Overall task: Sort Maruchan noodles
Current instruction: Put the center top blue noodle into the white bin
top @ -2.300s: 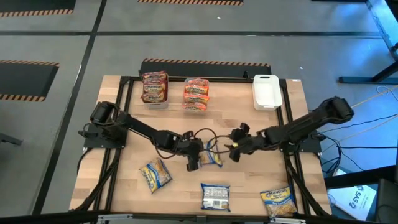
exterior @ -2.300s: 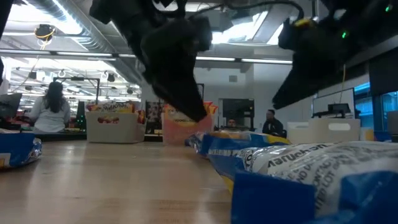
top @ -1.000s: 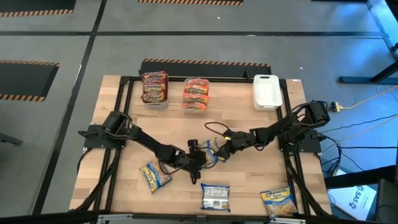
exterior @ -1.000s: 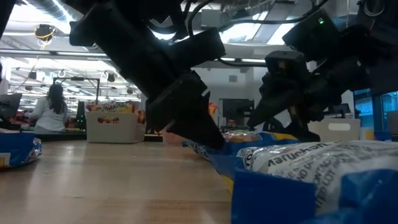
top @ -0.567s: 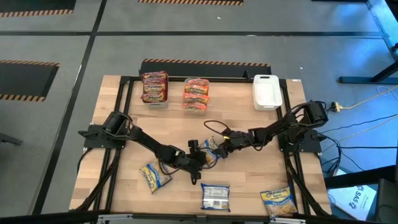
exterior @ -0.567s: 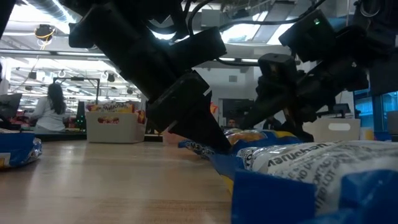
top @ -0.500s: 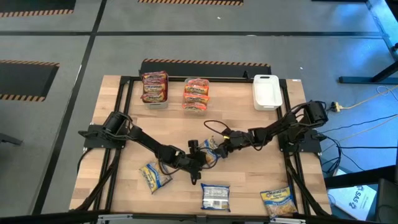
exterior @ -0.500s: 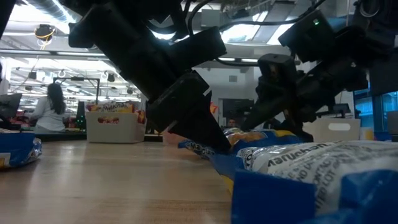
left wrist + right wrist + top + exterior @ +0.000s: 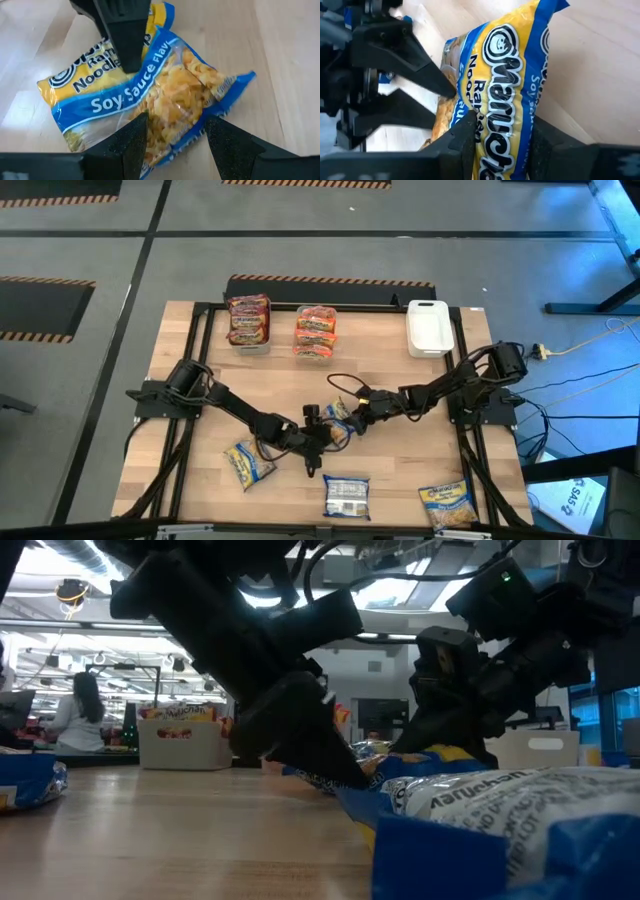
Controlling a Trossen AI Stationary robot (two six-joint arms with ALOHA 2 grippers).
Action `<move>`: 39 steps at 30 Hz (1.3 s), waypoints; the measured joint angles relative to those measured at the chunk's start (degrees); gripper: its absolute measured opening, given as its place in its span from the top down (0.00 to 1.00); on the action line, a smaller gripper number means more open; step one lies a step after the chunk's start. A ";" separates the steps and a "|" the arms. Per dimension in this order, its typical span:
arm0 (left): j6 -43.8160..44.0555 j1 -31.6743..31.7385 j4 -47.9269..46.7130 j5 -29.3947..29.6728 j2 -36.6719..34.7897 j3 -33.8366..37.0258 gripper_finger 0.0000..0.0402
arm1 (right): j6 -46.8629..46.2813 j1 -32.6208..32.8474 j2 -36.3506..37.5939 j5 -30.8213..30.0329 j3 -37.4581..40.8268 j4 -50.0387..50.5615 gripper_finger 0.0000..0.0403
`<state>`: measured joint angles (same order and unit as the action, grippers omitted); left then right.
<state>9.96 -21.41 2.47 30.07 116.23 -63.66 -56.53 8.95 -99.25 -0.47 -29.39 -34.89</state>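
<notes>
High view: both arms meet at mid-table over one blue-and-yellow noodle packet (image 9: 338,420). Left gripper (image 9: 322,436) has its fingers apart around one end of that packet, one finger (image 9: 131,146) on each side of the crinkly plastic. Right gripper (image 9: 352,418) comes at the opposite end, its fingers straddling the packet; whether they clamp it I cannot tell. Beyond the grippers, two bins (image 9: 249,320) hold sorted packets beside a white bin (image 9: 429,327).
</notes>
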 joint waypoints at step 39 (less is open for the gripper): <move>-1.56 -1.58 -15.02 0.98 -14.72 0.02 0.52 | 73.65 -16.66 48.49 -39.90 -24.56 76.41 0.90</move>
<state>8.40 -22.98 -12.55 31.05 101.51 -63.64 17.13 -7.71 -50.76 -40.37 -53.94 41.53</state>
